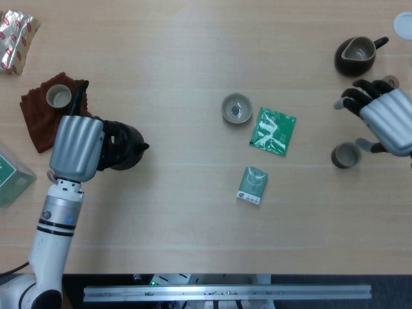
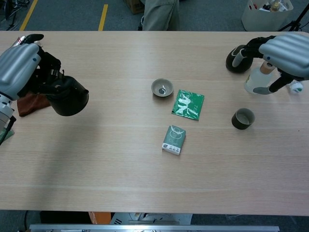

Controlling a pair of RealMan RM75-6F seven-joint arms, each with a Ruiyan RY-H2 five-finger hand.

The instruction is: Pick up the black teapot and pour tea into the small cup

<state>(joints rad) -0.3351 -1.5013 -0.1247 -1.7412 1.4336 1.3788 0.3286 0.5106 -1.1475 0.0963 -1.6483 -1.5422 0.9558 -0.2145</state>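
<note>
My left hand (image 1: 77,148) grips the black teapot (image 1: 125,145) at the left of the table, and the teapot (image 2: 67,96) hangs well above the wood, spout pointing right. A small cup (image 1: 59,96) sits on a brown cloth (image 1: 38,125) right behind that hand. A grey cup (image 1: 236,108) stands mid-table, and a dark cup (image 1: 346,155) stands to the right. My right hand (image 1: 386,119) hovers beside and above the dark cup (image 2: 243,118), fingers spread and holding nothing. In the chest view the right hand (image 2: 287,50) partly covers a pale bottle (image 2: 258,79).
A green packet (image 1: 273,131) and a small green box (image 1: 253,185) lie near the grey cup. A dark pitcher (image 1: 356,55) stands at the back right. A foil packet (image 1: 14,32) and a green carton (image 1: 9,174) sit at the left edge.
</note>
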